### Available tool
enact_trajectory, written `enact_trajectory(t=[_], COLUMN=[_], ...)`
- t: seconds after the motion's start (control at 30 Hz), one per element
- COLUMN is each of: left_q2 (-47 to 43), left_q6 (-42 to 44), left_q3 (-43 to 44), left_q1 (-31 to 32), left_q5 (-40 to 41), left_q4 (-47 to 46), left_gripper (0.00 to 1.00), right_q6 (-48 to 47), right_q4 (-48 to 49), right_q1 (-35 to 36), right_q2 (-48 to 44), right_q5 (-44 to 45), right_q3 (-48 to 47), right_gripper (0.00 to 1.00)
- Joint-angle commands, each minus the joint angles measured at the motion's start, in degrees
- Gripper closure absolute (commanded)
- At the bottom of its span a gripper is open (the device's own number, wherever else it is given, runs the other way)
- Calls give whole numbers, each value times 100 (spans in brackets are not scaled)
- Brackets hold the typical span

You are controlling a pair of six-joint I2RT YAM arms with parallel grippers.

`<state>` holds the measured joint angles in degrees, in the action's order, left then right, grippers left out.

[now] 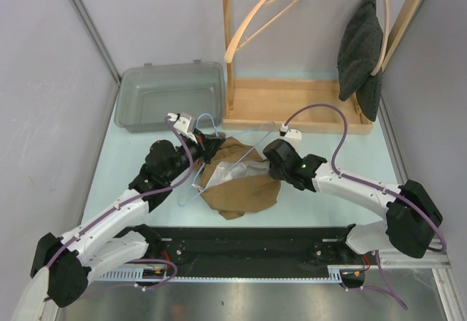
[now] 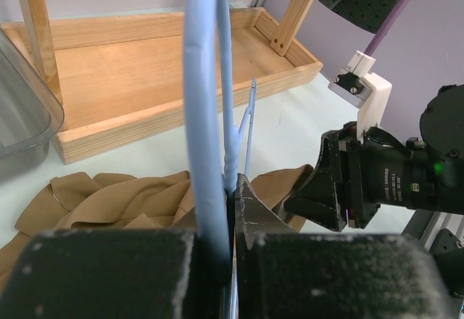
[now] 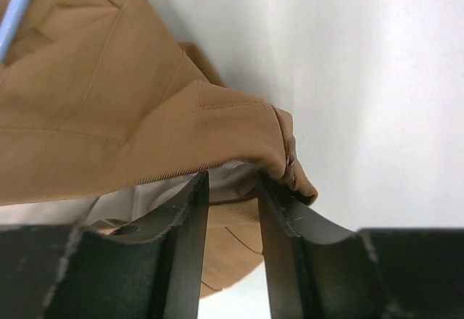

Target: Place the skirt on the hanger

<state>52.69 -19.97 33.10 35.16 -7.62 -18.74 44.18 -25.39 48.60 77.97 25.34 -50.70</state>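
Note:
A brown skirt [image 1: 244, 190] lies crumpled on the pale table, its white lining showing at the waist opening. My left gripper [image 1: 211, 146] is shut on the neck of a light-blue wire hanger [image 1: 206, 120], with the hanger's wire lying across the skirt. In the left wrist view the hanger [image 2: 204, 80] rises from between the closed fingers of the left gripper [image 2: 235, 188], with the skirt [image 2: 109, 196] behind. My right gripper [image 1: 268, 155] is at the skirt's right upper edge. In the right wrist view the right gripper [image 3: 232, 180] has its fingers apart, and the skirt's waistband [image 3: 109, 94] drapes over their tips.
A grey plastic bin [image 1: 171, 98] stands at the back left. A wooden rack with a tray base [image 1: 292, 109] stands at the back, carrying wooden hangers [image 1: 266, 14] and a dark garment [image 1: 361, 51]. A black mat [image 1: 255, 244] lies at the near edge.

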Motion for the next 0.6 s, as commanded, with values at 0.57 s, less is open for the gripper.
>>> enact_trajectory(t=[0.57], left_q2=[-215], left_q6=[-42], left_q3=[-14], left_q1=[97], left_q5=[94], left_q4=[-16], left_gripper=[100], right_q6=[-68], right_q4=[983], right_q1=[-114], right_q2=[657], right_q5=[217], right_q3=[-72], right_gripper=[63])
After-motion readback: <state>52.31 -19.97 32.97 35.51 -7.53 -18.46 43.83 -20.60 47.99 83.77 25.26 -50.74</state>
